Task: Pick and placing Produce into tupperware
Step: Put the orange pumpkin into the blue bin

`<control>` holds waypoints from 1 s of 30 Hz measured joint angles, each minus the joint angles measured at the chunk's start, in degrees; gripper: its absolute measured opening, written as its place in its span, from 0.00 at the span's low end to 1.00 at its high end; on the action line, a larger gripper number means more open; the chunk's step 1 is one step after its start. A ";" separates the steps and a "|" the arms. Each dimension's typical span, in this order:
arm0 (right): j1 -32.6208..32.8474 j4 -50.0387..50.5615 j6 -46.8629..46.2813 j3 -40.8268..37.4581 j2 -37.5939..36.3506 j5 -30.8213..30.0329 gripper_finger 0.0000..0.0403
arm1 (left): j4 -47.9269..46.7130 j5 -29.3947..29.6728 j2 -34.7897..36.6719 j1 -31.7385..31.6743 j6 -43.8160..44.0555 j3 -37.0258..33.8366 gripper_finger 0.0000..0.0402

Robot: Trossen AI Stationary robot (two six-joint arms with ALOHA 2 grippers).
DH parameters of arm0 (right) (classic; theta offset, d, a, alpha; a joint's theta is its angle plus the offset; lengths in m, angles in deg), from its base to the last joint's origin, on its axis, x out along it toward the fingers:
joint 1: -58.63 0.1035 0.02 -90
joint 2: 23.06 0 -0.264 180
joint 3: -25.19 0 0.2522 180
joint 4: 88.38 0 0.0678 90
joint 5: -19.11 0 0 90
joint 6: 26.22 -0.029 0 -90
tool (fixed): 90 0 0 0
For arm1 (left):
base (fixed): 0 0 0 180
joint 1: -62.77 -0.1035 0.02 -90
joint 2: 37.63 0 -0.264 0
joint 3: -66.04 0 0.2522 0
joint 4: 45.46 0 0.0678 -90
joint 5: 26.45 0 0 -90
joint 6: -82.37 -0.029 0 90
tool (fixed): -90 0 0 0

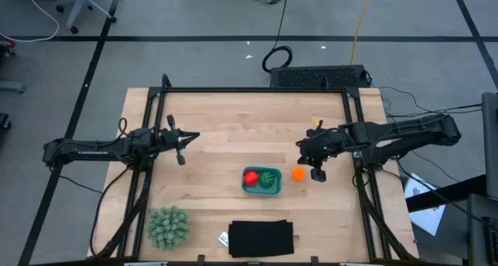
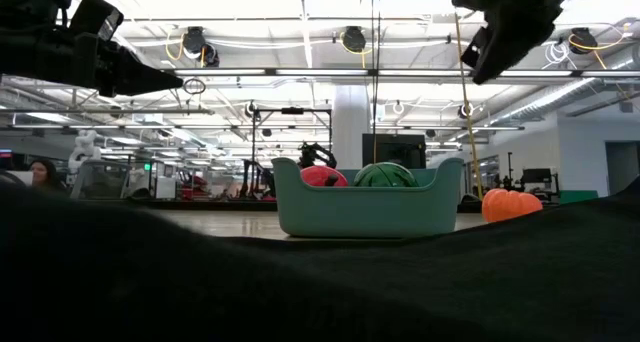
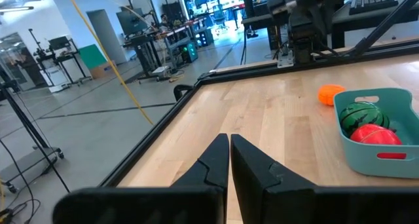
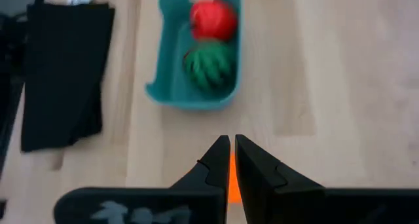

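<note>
The teal tub point(image 1: 261, 190) sits at mid-table with the red piece point(image 1: 251, 176) and the striped green piece point(image 1: 269, 179) resting inside it. The orange piece point(image 1: 299, 173) lies on the table just right of the tub, also seen as the orange piece point(image 2: 510, 204) in the low view. My right gripper point(image 1: 300, 146) is shut, empty and raised above the table point(image 2: 482, 64), a little beyond the orange piece. In its wrist view, the shut right gripper point(image 4: 232, 145) has the orange piece point(image 4: 232, 185) showing behind its fingers. My left gripper point(image 1: 194, 136) is shut, empty and held high at the table's left.
A flat black rectangular object point(image 1: 261, 237) lies near the front edge, just in front of the tub. A spiky pale-green ball point(image 1: 168, 227) stands at the front left. Bare wood lies between the two arms and behind the tub.
</note>
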 joint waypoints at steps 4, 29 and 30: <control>-0.03 4.17 -2.02 0.97 3.02 0.42 0.04 | -0.08 0.00 0.00 -0.01 0.02 0.00 0.05; -0.05 9.32 -7.36 5.20 14.65 3.53 0.26 | -1.38 0.05 -0.04 -0.02 -0.26 0.00 0.05; -0.03 9.40 -7.31 5.18 15.00 3.55 0.31 | -1.40 0.06 -0.04 -0.01 -0.26 0.00 0.05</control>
